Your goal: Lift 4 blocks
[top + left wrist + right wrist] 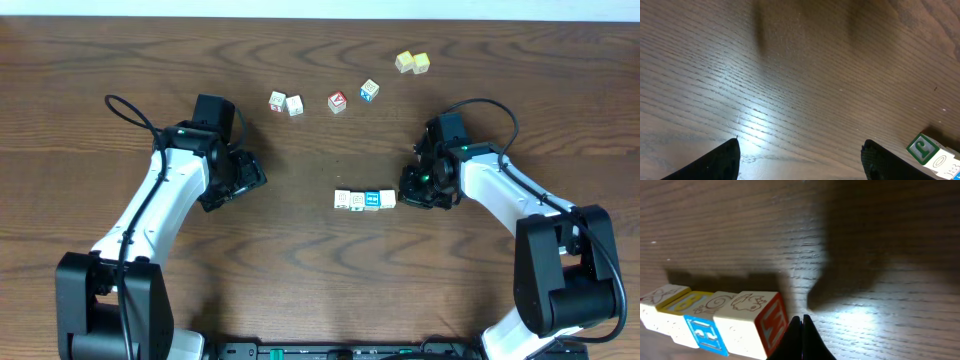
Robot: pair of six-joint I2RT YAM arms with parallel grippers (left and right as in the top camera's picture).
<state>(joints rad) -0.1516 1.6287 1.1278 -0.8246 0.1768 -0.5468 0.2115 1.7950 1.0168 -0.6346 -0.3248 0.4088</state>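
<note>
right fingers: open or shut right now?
Shut. Right wrist view shows the two fingers pressed together, tips meeting, nothing between them, beside the row's end block.

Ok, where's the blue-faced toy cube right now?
Overhead view: the small blue-faced toy cube sits third from the left in the row of four cubes, one cream cube between it and the shut right gripper.

We see our left arm (165,200) rising from the lower left of the overhead frame toward centre-left. Our left tool (250,178) points right with its two fingers (722,161) spread wide apart. Our right arm (510,190) bends in from the lower right. Our right tool (408,187) points left near mid-frame, its fingertips (801,332) pressed tightly together.
</note>
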